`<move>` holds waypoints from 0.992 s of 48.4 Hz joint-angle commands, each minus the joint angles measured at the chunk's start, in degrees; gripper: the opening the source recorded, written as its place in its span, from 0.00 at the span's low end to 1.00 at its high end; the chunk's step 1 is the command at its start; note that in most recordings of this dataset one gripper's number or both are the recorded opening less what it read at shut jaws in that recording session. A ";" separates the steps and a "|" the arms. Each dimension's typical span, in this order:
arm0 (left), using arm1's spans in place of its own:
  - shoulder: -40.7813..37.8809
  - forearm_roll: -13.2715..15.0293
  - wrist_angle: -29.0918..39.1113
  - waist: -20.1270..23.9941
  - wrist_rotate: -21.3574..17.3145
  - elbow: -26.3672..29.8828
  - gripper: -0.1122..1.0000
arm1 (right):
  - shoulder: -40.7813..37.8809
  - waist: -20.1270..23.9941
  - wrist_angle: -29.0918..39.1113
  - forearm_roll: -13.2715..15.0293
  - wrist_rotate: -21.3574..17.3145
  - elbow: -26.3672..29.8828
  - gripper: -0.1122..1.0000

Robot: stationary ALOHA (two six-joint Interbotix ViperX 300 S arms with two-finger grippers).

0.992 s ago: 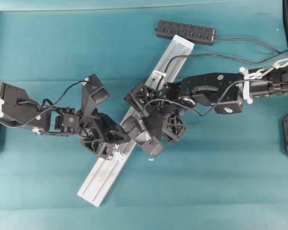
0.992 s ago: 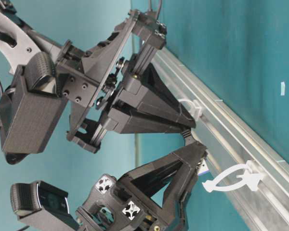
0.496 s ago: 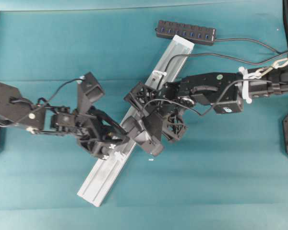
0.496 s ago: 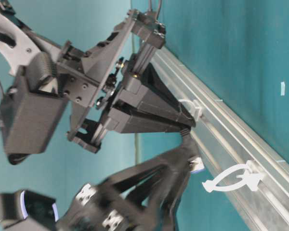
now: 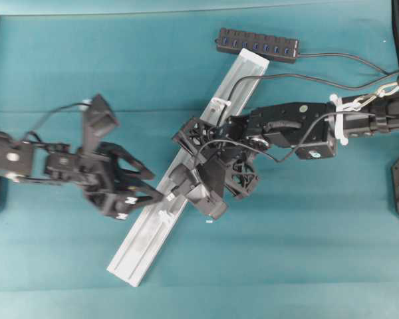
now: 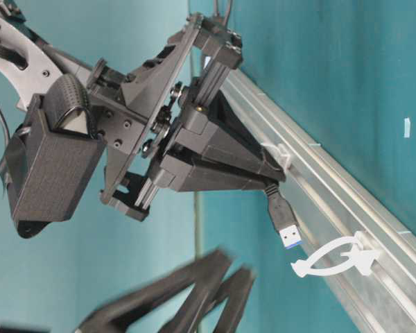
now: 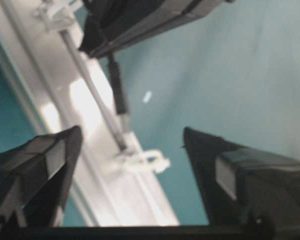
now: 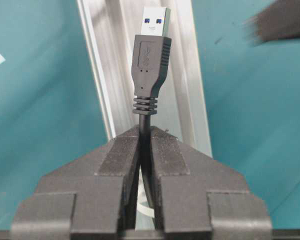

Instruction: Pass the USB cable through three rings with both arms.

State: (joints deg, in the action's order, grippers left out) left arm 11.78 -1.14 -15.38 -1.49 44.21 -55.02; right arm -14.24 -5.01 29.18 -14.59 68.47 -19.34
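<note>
Your right gripper [image 8: 145,145] is pinching the USB cable [image 8: 151,60] just behind the plug, pads pressed together on the cord. The plug sticks out free over the rail [image 5: 153,229], just past the middle ring [image 6: 281,156] and pointing at the last ring [image 6: 333,260].

Your left gripper [image 5: 136,186] stands off beside the rail, jaws spread wide, nothing in them.

Looks like a handover step: two rings seem done and one is left, though the overhead view hides the threading.

Next move: line the plug tip up with the last ring's opening, feed it through, then bring the left in from the far side to catch it. The plug is barely slimmer than the loop, so keep it straight.
</note>
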 commanded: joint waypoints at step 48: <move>20.48 -0.09 17.49 -0.18 -3.87 -7.56 0.89 | -0.97 3.52 -1.05 4.57 -0.62 1.49 0.17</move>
State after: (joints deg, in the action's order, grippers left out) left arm 31.64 -1.14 2.02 -1.67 40.43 -63.11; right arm -14.85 -2.02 28.48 -10.11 68.47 -18.90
